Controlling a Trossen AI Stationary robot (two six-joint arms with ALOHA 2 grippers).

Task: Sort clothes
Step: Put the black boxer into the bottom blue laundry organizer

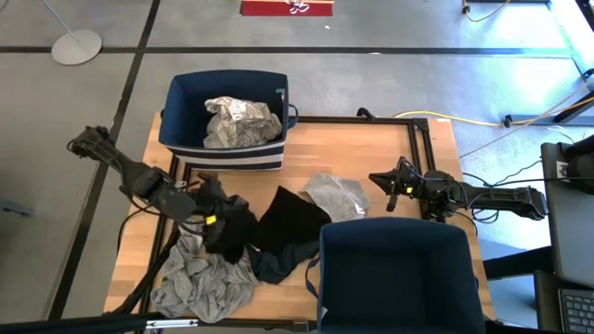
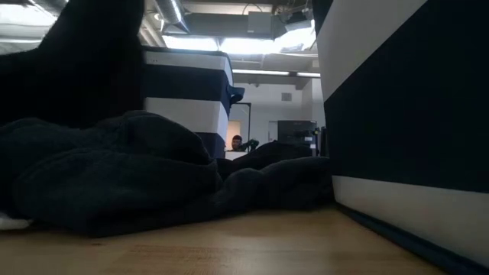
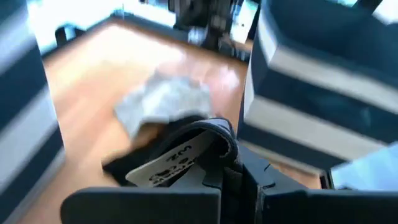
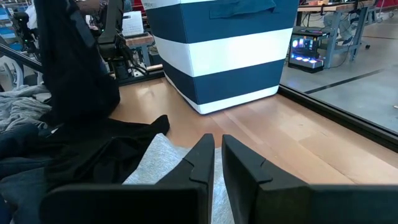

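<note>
My left gripper [image 1: 215, 210] is over the table's left half, shut on a black garment [image 1: 234, 232] that hangs below it. The garment also shows in the right wrist view [image 4: 74, 68]. A second black garment [image 1: 299, 221] lies spread at the middle, with a dark navy one [image 1: 275, 265] beside it and a grey one [image 1: 200, 284] at the near left. A light grey garment [image 1: 336, 195] lies flat right of centre. My right gripper [image 1: 384, 182] is shut and empty just right of it, raised over the wood [image 4: 216, 155]. My left gripper pinches the black garment between its two fingers at a bunched fold beside its white label [image 3: 175, 165]. The garment hangs below the fingers, and its lower end rests on the cloth pile [image 1: 239, 249]. The cloth hides the fingertips.
A navy and white striped bin [image 1: 226, 148] stands at the far left with a white, black-patterned garment [image 1: 239, 122] inside. A second navy bin [image 1: 399, 269] stands at the near right. A black frame rail [image 1: 422, 148] runs along the table's right side.
</note>
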